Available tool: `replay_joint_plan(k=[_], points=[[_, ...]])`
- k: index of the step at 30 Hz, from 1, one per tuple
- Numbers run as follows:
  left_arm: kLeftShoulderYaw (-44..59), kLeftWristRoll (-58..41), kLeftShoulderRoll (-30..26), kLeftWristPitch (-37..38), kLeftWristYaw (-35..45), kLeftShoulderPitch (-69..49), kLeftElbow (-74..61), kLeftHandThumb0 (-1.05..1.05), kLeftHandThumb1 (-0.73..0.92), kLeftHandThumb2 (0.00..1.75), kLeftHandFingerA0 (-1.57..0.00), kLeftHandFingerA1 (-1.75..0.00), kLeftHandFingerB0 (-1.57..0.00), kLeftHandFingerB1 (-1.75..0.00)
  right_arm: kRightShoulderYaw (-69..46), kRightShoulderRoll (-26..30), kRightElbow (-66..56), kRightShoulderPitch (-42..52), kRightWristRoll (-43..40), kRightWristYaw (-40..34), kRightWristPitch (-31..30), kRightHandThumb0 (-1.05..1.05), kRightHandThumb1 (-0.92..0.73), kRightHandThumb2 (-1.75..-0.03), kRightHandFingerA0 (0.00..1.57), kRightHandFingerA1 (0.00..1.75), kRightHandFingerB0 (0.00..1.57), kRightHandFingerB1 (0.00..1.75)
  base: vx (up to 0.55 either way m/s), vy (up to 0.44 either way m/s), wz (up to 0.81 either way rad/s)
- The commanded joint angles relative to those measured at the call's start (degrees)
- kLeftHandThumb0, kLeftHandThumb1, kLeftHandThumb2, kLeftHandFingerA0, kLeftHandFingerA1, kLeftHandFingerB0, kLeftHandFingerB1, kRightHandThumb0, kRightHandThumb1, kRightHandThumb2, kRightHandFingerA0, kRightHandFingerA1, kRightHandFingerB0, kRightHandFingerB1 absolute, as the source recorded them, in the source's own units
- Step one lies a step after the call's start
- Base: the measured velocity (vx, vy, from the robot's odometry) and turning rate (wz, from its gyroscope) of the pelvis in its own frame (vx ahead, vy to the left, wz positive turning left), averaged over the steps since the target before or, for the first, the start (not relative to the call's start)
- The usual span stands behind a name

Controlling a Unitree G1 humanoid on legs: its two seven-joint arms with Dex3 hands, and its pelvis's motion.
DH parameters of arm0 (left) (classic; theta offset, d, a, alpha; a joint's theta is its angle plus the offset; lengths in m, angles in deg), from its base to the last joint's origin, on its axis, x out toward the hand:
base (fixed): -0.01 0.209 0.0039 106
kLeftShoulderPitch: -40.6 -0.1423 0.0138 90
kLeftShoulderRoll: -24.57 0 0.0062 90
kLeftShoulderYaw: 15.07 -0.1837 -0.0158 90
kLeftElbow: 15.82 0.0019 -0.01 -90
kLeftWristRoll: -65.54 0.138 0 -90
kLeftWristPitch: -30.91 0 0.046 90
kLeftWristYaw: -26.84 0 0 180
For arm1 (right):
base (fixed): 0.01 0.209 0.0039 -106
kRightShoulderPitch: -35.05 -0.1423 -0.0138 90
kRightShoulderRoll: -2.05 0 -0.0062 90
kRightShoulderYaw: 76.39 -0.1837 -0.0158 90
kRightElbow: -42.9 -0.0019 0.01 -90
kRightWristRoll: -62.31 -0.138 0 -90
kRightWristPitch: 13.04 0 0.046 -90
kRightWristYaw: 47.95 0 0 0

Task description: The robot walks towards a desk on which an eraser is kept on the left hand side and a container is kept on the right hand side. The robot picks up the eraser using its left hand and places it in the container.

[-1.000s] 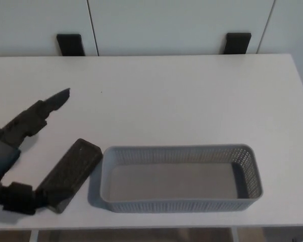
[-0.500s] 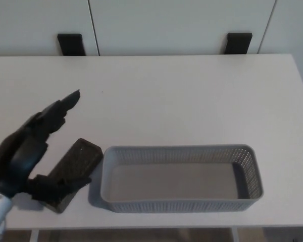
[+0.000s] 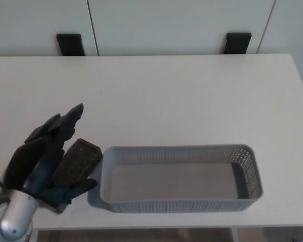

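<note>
A dark rectangular eraser [image 3: 80, 159] lies on the white desk [image 3: 182, 96] at the front left, just left of the grey mesh container [image 3: 252, 174]. My left hand [image 3: 43, 159] sits over the eraser's near end, fingers spread above it and the thumb low at its front edge; the fingers are apart and not closed on it. The container holds nothing. My right hand does not show.
Two black brackets [image 3: 70, 44] [image 3: 237, 42] stand against the white wall behind the desk. The desk's front edge runs just below the container and my hand.
My left hand has moved right and toward the eraser, now covering its near end. The eraser and the container have stayed in place.
</note>
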Motion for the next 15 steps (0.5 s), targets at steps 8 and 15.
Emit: replay_joint_plan(k=[8, 15], points=[[-0.5, 11.2, -0.6, -8.1, -10.6, -0.5, 3.9, -0.59, 0.38, 0.71, 0.00, -0.09, -0.06, -0.11, 1.0, 2.8, -0.7, 0.5, 1.7, -0.5, -0.6, -0.41, -0.58, -0.56, 0.60, 0.51, 0.39, 0.41, 0.00, 0.000, 0.00], [-1.2, 12.2, -0.7, -8.8, -10.3, -1.3, 3.1, -0.57, 0.37, 0.72, 0.00, -0.15, -0.06, -0.16, 1.9, 3.5, -1.2, 0.4, 2.0, 0.1, -0.8, -0.42, -0.58, -0.56, 0.60, 0.52, 0.39, 0.42, 0.00, 0.000, 0.00]])
